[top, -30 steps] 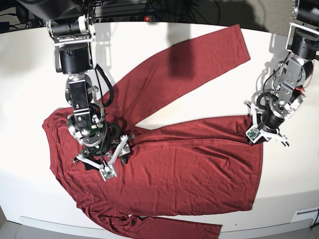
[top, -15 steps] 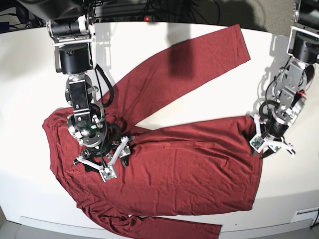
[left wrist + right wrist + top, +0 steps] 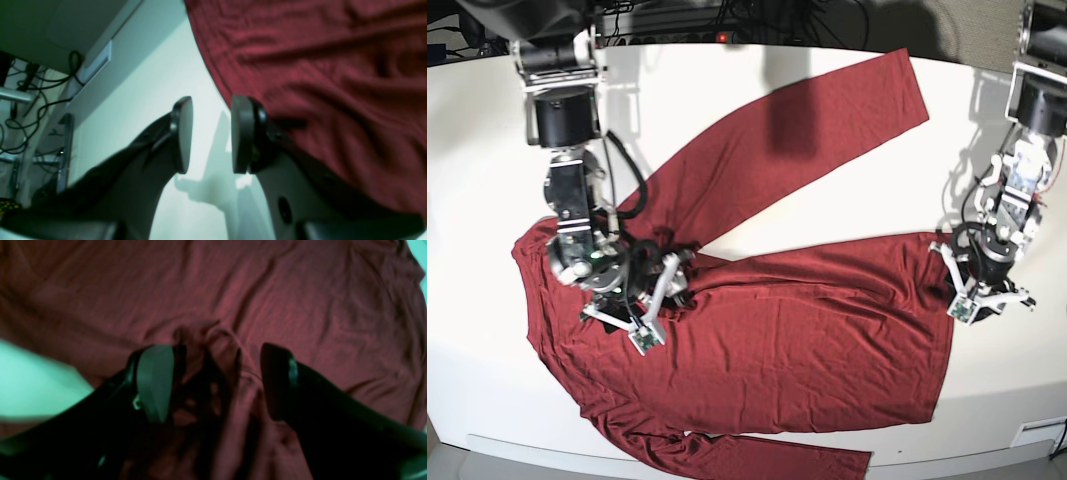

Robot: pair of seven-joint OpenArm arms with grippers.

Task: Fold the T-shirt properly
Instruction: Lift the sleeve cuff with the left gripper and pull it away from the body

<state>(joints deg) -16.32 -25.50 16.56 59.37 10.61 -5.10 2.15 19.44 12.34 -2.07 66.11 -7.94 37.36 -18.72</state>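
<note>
The maroon T-shirt [image 3: 807, 330] lies spread on the white table [image 3: 847, 225], one long sleeve [image 3: 827, 110] reaching to the back right and the other [image 3: 777, 462] lying along the front edge. My right gripper [image 3: 649, 295] hovers low over the shoulder area; in the right wrist view it [image 3: 215, 383] is open wide, with a raised wrinkle of T-shirt [image 3: 267, 290] cloth between the fingers. My left gripper [image 3: 980, 292] stands just off the hem's right edge. In the left wrist view it [image 3: 211, 133] is open over bare table [image 3: 150, 66], empty, with the T-shirt [image 3: 317, 66] beside it.
Cables and a power strip [image 3: 677, 20] run behind the table's back edge. A small white label [image 3: 1037, 432] sits at the front right corner. The front sleeve ends close to the table's front edge.
My left gripper opened, let go of the hem corner and drew off to the right and front. The right arm shifted slightly left, its gripper still open over the shoulder.
</note>
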